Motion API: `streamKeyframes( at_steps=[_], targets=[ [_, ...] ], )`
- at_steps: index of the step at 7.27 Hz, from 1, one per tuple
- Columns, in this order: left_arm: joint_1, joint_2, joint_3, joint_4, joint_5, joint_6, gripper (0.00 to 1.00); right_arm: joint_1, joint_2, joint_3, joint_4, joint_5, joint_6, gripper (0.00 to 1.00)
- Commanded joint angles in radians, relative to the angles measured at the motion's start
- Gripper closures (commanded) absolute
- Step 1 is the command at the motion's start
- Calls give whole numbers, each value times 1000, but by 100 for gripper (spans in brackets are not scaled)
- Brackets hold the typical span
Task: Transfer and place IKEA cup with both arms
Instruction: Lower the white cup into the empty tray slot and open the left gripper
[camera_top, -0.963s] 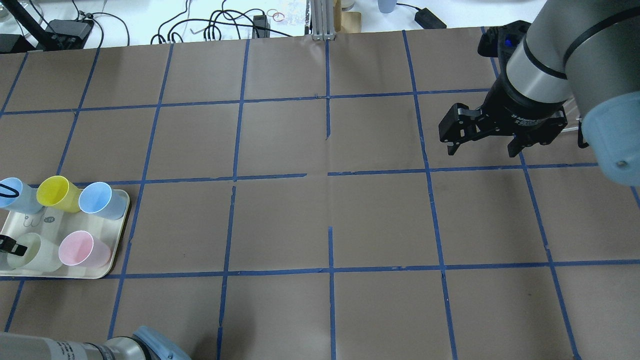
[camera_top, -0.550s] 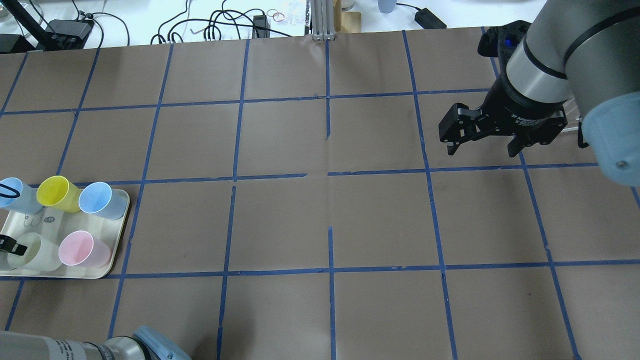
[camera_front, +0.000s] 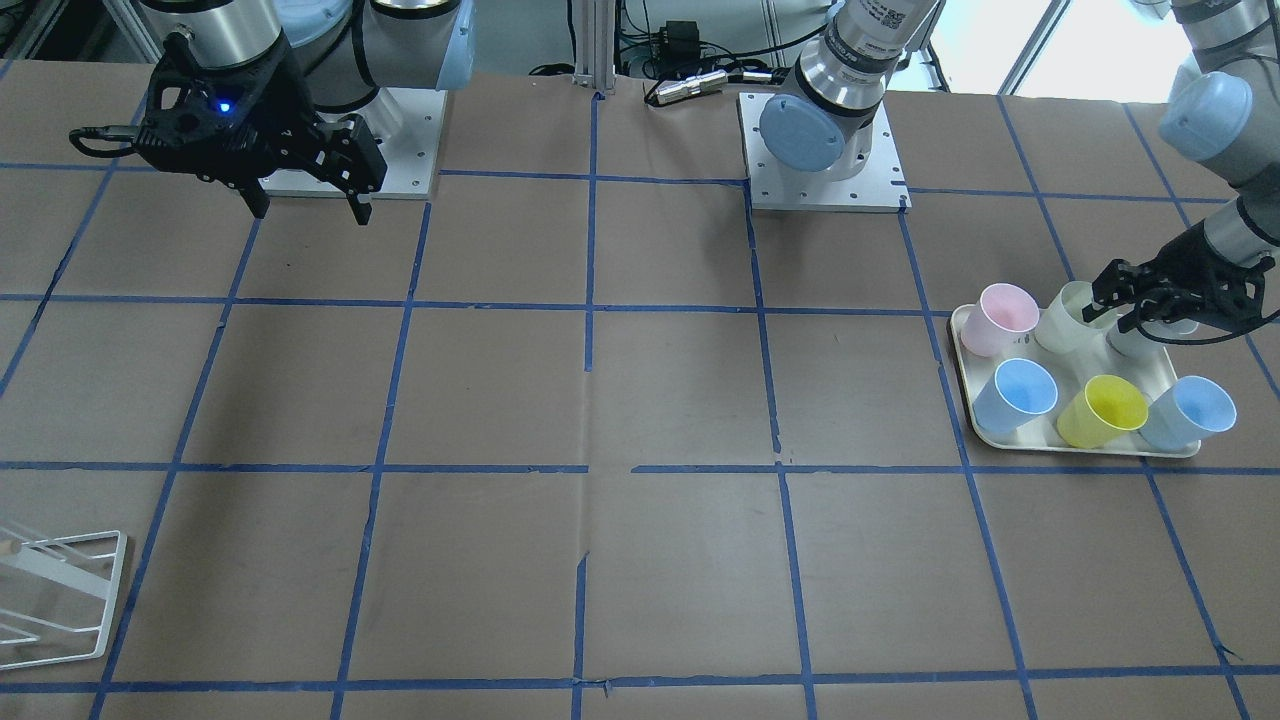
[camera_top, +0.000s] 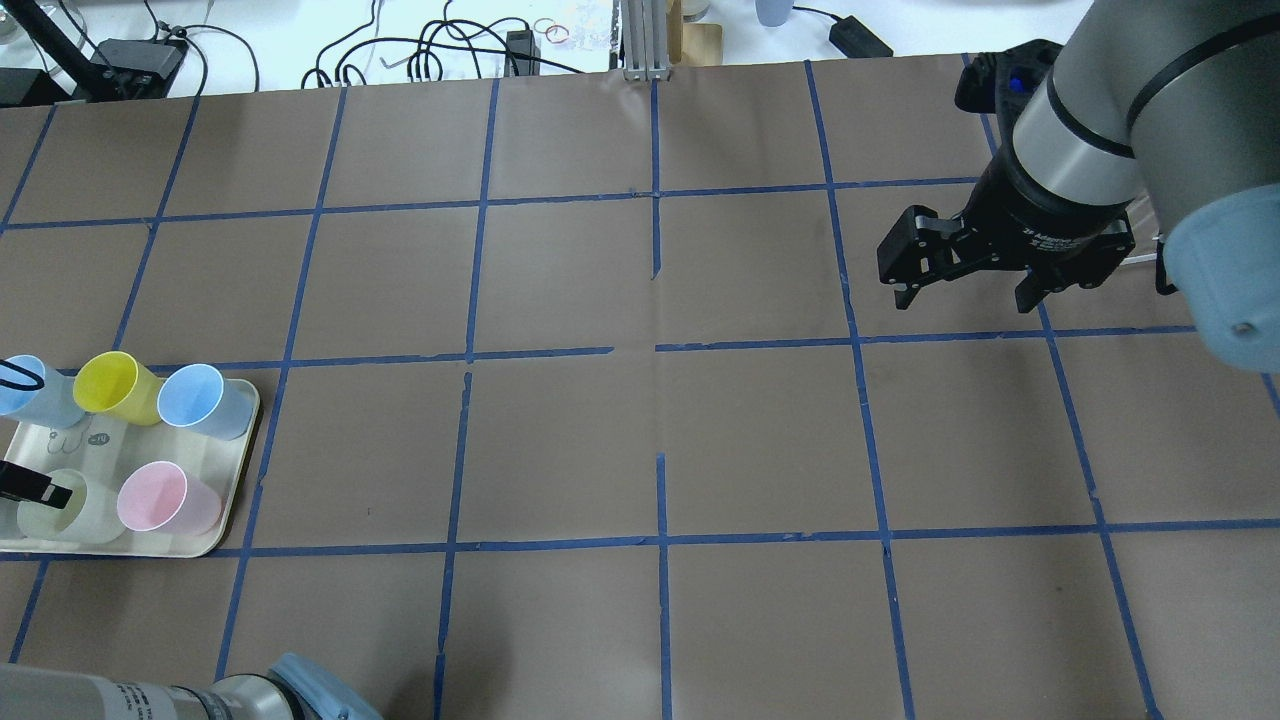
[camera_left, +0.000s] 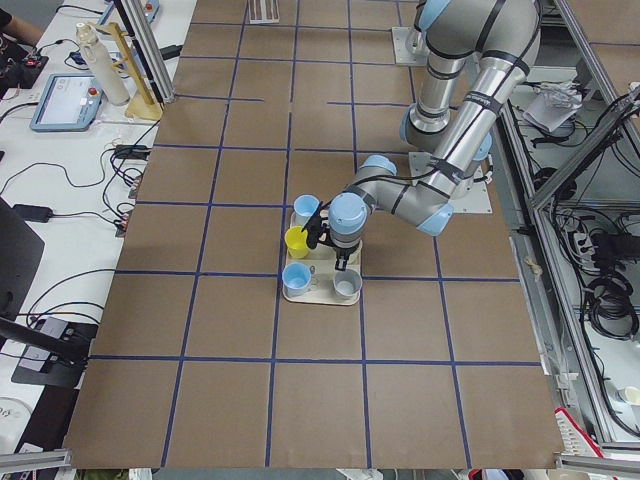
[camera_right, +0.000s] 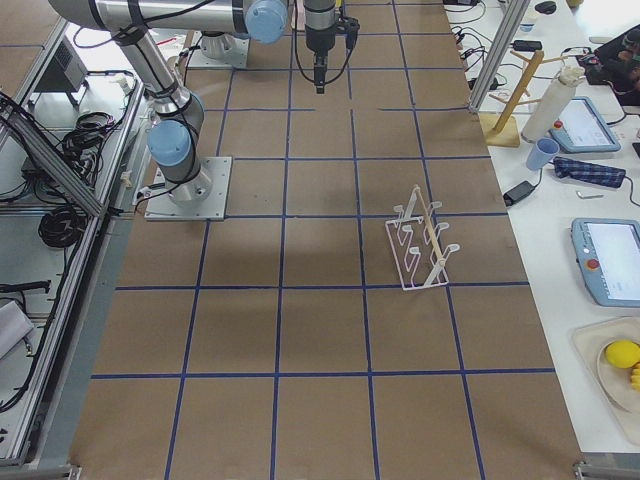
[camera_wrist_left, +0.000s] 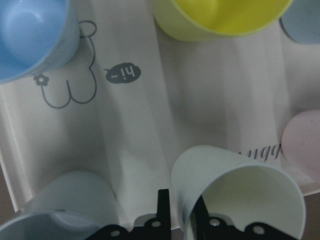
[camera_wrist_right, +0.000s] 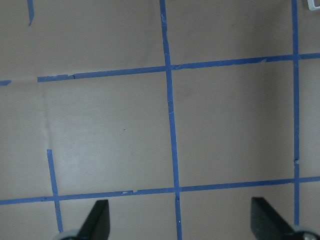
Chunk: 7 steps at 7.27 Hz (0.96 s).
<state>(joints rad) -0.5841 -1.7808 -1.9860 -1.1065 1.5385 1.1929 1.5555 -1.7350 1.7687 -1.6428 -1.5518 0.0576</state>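
Pincer of left arm edged onto pale cream tapered plastic cup by left edge of tabletop, wall being released; pulling away likely next. Right pincer spread, idle.

Brown worktop crossed by a grid of blue tape lines. White tray printed with a dark outline doodle and a grey "hi~" bubble. Cups: pale cream IKEA cup, pink cup, yellow cup, sky-blue cup

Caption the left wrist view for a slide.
Left gripper releases the wall of the cream cup, one finger inside, over the tray.
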Motion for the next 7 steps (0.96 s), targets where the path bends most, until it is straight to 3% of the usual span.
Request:
streamKeyframes(
  at_steps=[1,4,6,7],
  targets=[
    [-29,32,15,-50,-1,-3,7,0,0,0,0,1,2,0],
    [-94,133,21,-122,0,-73,7,0,0,2,3,-1,4,0],
    [-228,245,35,-176,12,-193,7,0,0,2,1,6,8,0],
    [-305,283,91,-252,14,-269,7,0,0,2,3,-2,2,0]
  ],
)
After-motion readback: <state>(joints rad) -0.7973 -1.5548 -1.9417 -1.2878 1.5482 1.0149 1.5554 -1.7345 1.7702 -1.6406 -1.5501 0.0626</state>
